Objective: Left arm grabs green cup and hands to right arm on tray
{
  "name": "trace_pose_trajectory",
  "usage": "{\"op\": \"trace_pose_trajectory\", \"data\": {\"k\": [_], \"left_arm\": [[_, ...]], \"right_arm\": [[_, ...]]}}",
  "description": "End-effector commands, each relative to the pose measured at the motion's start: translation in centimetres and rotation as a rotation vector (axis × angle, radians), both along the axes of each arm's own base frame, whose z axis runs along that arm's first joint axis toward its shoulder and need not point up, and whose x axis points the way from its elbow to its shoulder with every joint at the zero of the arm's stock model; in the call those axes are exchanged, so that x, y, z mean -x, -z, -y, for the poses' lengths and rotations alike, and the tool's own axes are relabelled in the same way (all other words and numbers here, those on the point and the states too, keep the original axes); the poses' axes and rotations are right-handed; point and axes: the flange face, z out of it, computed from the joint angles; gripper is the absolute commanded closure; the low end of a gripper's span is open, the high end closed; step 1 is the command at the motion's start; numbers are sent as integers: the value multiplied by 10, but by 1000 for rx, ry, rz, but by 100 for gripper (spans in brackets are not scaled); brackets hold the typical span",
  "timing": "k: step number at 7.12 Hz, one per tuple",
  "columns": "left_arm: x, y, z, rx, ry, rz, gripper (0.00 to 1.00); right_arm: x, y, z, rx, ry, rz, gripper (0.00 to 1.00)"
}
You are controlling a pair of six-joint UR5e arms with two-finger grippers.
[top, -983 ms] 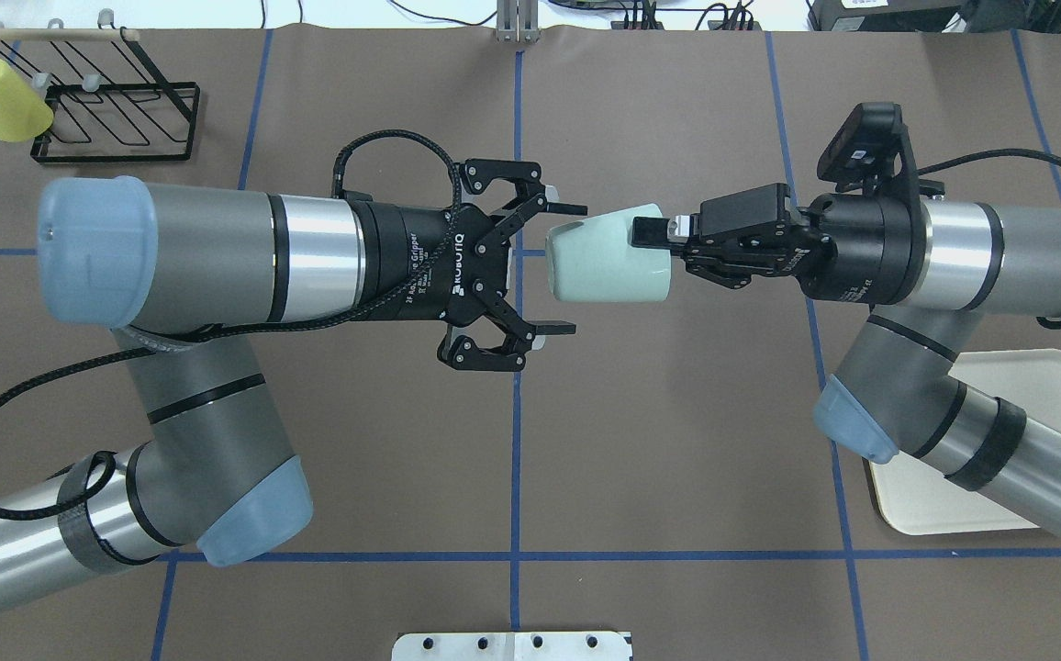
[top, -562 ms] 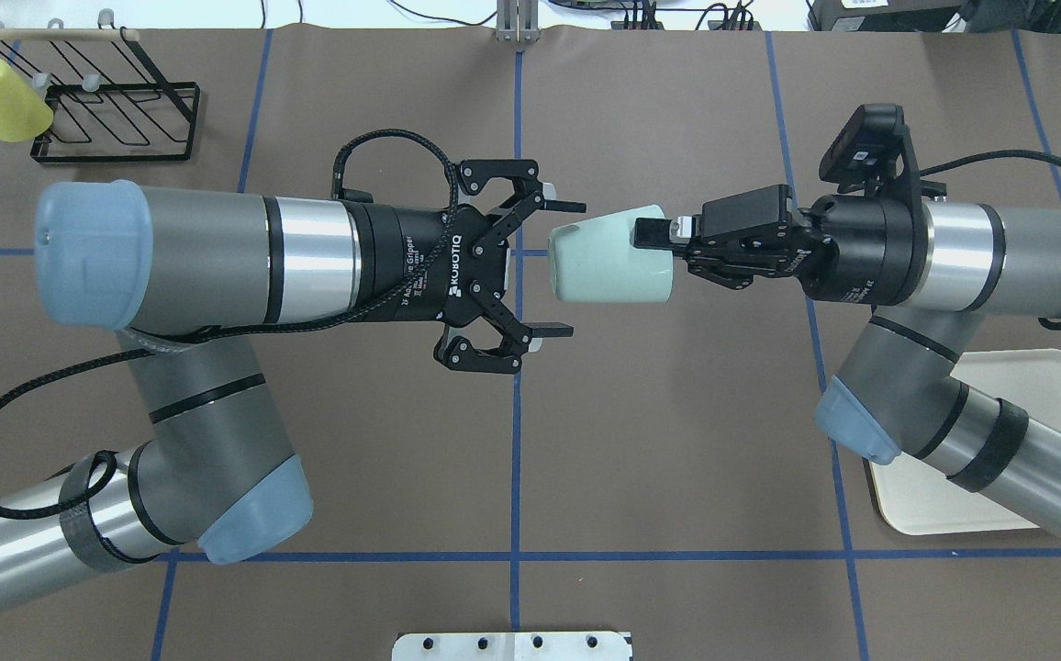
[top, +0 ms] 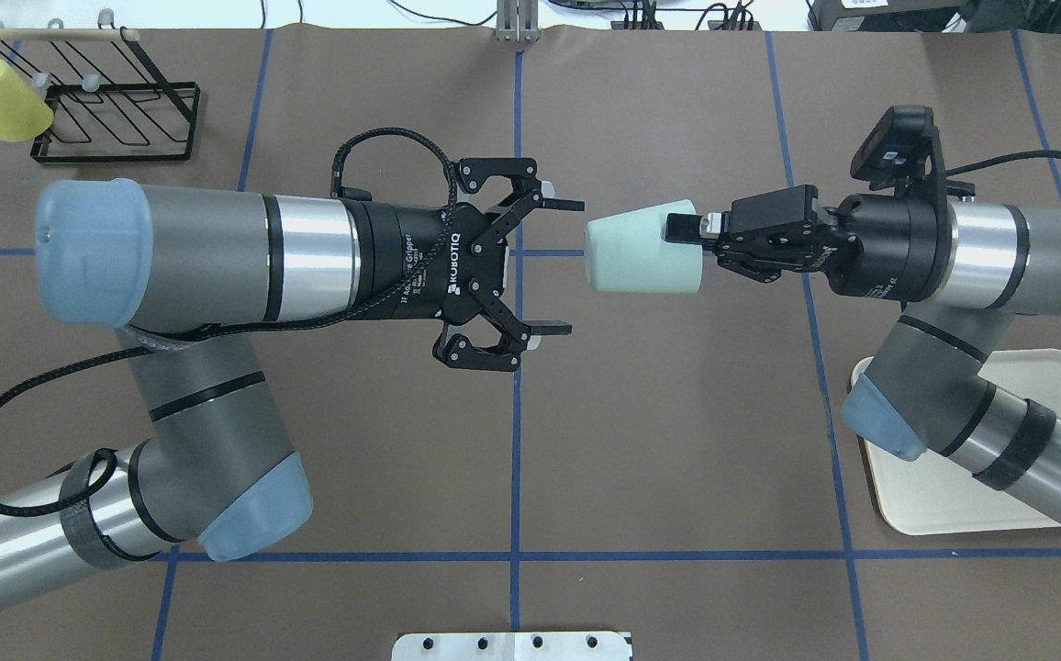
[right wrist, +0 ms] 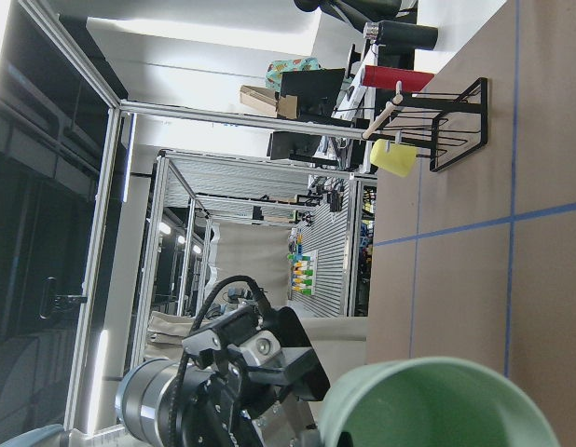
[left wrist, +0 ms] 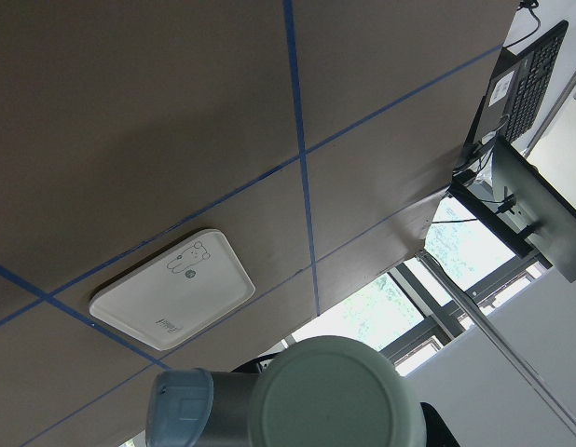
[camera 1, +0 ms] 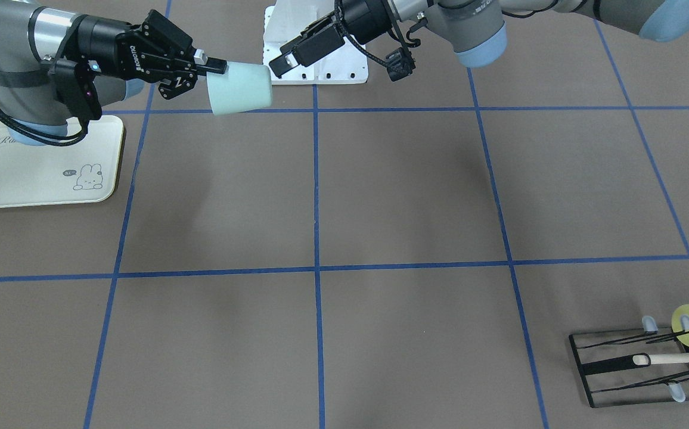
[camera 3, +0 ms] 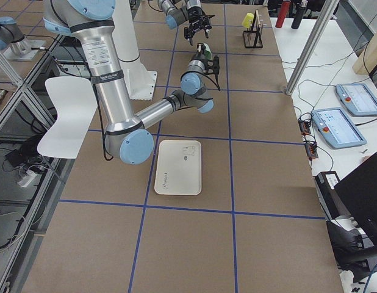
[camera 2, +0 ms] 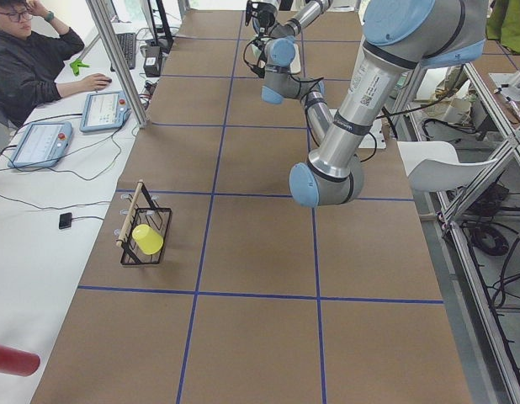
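One pale mint-green plastic tumbler (top: 642,247) hangs sideways, well short of the cream-white rectangular plastic tray (top: 953,505), pinched at its rim by your right gripper (top: 688,234); the left gripper (top: 572,264) stands spread wide, clear of it. That thin rim pinch could let it swing or drop in transit. The inner finger is hidden; the right arm (top: 953,266) covers part of the tray.

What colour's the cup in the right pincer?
Pale mint green. The cup shows best in the overhead view, held by the right pincer.
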Motion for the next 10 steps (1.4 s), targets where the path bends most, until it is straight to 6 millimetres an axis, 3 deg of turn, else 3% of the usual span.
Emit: {"op": "trace_pose_trajectory", "data": {"k": [1, 2, 4, 6, 8, 9, 10], "left_arm": [[2, 0, 3, -27, 17, 9, 0], [-3, -7, 10, -131, 61, 56, 0], [5, -13, 32, -386, 182, 154, 0], [24, -16, 51, -568, 282, 224, 0], [29, -61, 61, -759, 333, 361, 0], [39, -75, 72, -768, 347, 406, 0], [52, -84, 85, -747, 355, 448, 0]], "right_arm": [[-19, -31, 33, -13, -117, -79, 100], [-26, -53, 54, -24, -182, -144, 100], [-48, -91, 92, -46, -276, -296, 100], [-80, -105, 126, -120, -320, -533, 100], [-116, -120, 153, -177, -320, -727, 100], [-154, -136, 163, -186, -324, -822, 100], [-176, -153, 164, -221, -318, -890, 100]]}}
